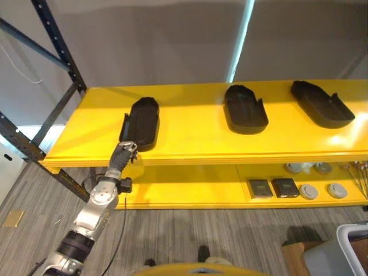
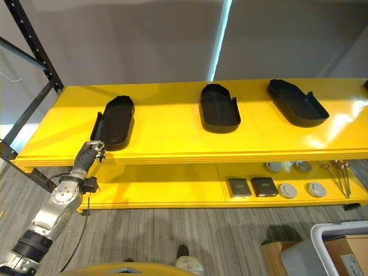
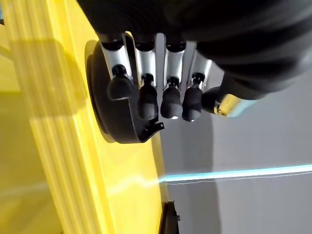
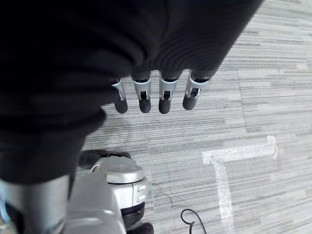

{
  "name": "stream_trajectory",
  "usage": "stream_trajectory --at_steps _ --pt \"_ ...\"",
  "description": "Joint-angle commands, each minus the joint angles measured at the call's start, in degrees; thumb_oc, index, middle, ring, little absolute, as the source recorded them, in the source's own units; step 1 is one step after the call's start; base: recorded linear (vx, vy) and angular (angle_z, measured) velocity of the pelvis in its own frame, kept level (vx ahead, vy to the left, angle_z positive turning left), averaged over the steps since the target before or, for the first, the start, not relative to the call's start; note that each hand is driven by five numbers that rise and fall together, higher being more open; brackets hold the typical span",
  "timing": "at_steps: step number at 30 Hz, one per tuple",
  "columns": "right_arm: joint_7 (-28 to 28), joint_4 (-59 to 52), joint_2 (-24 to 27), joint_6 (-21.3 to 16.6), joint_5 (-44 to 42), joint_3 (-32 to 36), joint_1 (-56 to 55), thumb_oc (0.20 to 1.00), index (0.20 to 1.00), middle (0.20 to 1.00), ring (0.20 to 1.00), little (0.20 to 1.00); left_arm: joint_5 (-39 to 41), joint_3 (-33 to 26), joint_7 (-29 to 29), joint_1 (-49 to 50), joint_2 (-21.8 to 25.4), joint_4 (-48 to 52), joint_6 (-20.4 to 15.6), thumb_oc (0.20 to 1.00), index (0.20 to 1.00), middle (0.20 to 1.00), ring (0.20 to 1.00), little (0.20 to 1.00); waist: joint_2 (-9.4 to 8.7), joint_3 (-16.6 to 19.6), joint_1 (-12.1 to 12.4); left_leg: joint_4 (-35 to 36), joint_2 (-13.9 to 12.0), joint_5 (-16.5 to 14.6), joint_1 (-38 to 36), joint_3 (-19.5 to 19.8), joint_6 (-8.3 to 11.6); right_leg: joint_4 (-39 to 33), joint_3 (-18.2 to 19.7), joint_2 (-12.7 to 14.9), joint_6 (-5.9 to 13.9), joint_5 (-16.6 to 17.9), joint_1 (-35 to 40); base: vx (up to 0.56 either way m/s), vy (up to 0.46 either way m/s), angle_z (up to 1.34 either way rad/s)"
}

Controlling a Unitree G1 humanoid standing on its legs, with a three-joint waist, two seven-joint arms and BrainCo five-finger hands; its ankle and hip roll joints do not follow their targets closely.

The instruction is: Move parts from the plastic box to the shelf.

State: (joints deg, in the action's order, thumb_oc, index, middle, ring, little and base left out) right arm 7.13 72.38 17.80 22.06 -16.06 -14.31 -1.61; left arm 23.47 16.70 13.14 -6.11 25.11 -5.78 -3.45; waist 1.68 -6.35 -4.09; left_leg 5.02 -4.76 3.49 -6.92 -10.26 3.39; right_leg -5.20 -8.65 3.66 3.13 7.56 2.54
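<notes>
Now our left hand [image 1: 123, 154] grips the front edge of the nearest black part [image 1: 141, 122] | risk: fingers nudging it across the shelf [image 1: 195, 135] | right hand [image 4: 153, 95] loose over floor.

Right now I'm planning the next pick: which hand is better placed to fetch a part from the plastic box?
Right hand: hangs open, low; box sits lower right. Left hand is by the shelf.

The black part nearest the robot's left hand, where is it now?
The leftmost black part lies on the yellow shelf's top board, near its front edge, gripped by the left hand.
</notes>
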Motion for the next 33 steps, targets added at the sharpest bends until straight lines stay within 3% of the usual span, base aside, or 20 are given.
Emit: stream_trajectory --at_steps 1,4,8,21,29,33 --pt "0.99 1.84 -1.16 -0.86 1.92 -1.37 1.47 1.000 1.000 1.000 1.000 1.000 0.76 -0.40 2.51 -7.87 -0.59 -1.05 -3.65 0.200 0.200 0.200 0.200 0.200 -0.93 -3.38 -0.52 -0.02 1.29 -3.98 0.25 -1.24 -0.97 0.20 2.67 0.04 2.46 -4.89 3.57 0.02 -0.022 -0.15" --pt "-0.85 0.30 -1.06 -4.70 -1.03 -1.77 0.96 1.000 1.000 1.000 1.000 1.000 0.80 -0.06 3.80 -8.90 -1.50 -2.93 -3.64 0.200 0.200 0.200 0.200 0.200 -0.87 -3.82 -1.25 -0.02 1.20 -4.05 0.41 -1.35 -1.03 0.20 3.29 -0.05 2.43 -4.96 3.19 0.04 -0.027 -0.05" --pt "-1.22 -1.54 -0.77 -5.24 -1.99 -1.75 0.91 1.000 1.000 1.000 1.000 1.000 0.88 -0.16 4.99 -9.77 -1.90 -4.22 -3.02 0.200 0.200 0.200 0.200 0.200 -0.79 -4.17 -1.90 -0.02 1.01 -3.86 0.76 -1.59 -0.95 0.20 3.92 -0.19 2.40 -4.89 2.61 0.02 -0.015 -0.04" --pt "0.76 -3.56 0.22 -5.22 -2.87 -3.00 0.99 1.000 1.000 1.000 1.000 1.000 3.14 -1.01 10.83 -12.90 -3.56 -7.09 -7.26 0.200 0.200 0.200 0.200 0.200 0.01 -8.11 -3.58 -0.02 0.58 -2.92 2.35 -1.67 -0.46 0.20 5.13 -0.46 2.05 -4.80 0.72 0.00 -0.005 -0.05" --pt "1.83 -3.87 0.93 -5.88 -2.66 -3.35 1.00 1.000 1.000 1.000 1.000 1.000 4.30 -1.53 11.05 -15.79 -3.12 -6.13 -9.71 0.200 0.200 0.200 0.200 0.200 0.35 -9.81 -4.52 -0.02 0.29 -2.48 2.67 -1.57 -0.07 0.20 5.44 -0.53 1.93 -5.00 0.27 0.01 -0.001 0.00" --pt "2.42 -3.98 1.28 -6.23 -2.10 -2.73 0.39 1.000 1.000 1.000 1.000 1.000 5.99 -2.89 11.93 -16.36 -2.55 -4.61 -8.66 0.200 0.200 0.200 0.200 0.200 0.37 -10.14 -4.71 -0.17 -0.03 -2.21 2.64 -1.49 0.20 0.24 5.23 -0.66 1.76 -5.31 0.48 0.07 -0.019 -0.04"
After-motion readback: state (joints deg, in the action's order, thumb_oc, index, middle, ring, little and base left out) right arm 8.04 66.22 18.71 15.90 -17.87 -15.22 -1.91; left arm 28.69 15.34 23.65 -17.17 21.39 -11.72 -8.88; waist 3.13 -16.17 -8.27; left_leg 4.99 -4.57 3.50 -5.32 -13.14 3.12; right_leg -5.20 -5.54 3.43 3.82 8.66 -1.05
